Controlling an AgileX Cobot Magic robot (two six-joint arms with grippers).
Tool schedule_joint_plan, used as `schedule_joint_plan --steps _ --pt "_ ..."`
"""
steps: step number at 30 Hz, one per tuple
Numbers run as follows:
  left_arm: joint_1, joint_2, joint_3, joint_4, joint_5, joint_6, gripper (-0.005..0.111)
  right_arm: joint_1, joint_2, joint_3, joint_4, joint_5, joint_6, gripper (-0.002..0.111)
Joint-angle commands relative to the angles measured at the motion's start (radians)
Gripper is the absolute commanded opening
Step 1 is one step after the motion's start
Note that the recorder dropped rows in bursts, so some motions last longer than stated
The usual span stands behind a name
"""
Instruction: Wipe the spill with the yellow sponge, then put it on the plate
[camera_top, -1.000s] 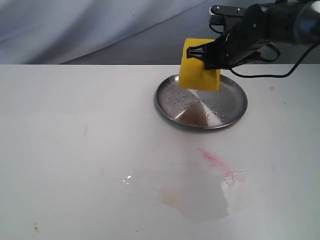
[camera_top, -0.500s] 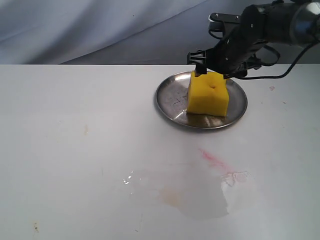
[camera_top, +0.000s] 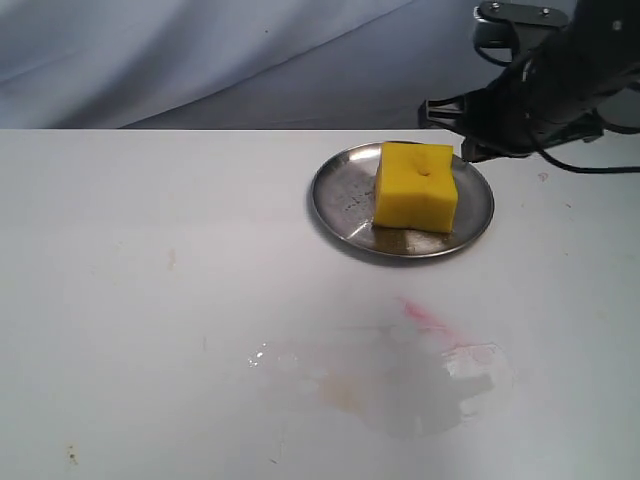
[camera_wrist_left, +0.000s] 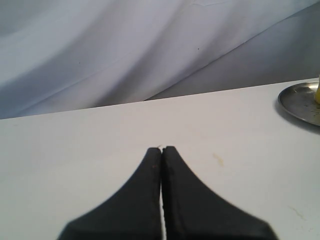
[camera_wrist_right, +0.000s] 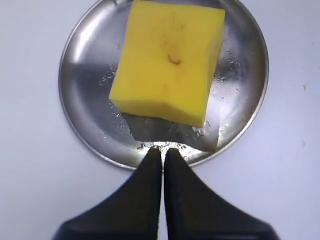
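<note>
The yellow sponge (camera_top: 416, 187) (camera_wrist_right: 169, 61) rests on the steel plate (camera_top: 335, 196) (camera_wrist_right: 80, 75) with its dimpled face up, and nothing holds it. My right gripper (camera_top: 466, 148) (camera_wrist_right: 163, 150) hovers just behind and to the right of the sponge, above the plate's rim, shut and empty. On the near part of the table the spill (camera_top: 400, 392) is a pale wet smear with an amber tint. My left gripper (camera_wrist_left: 162, 148) is shut and empty over bare table, far from the plate (camera_wrist_left: 299, 102); it is out of the exterior view.
A thin pink-red streak (camera_top: 425, 316) lies between the plate and the smear. A grey cloth backdrop (camera_top: 200, 60) hangs behind the table's far edge. A small tan stain (camera_wrist_left: 218, 159) marks the table near the left gripper.
The right gripper lowered the sponge onto the plate and let it go. It then pulled back up and to the right and closed.
</note>
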Motion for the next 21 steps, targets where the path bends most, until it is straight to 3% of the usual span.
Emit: schedule_joint_plan --steps 1,13,21 --pt "0.001 -0.003 -0.003 0.001 -0.006 -0.008 0.0 -0.001 -0.176 0.172 0.0 -0.101 0.016 0.0" --pt "0.001 -0.003 -0.003 0.001 -0.006 -0.008 0.0 -0.001 -0.588 0.475 -0.06 -0.146 0.071 0.0" --pt "0.001 -0.003 -0.003 0.001 -0.006 -0.008 0.0 -0.001 -0.821 0.669 -0.074 -0.268 0.141 0.0"
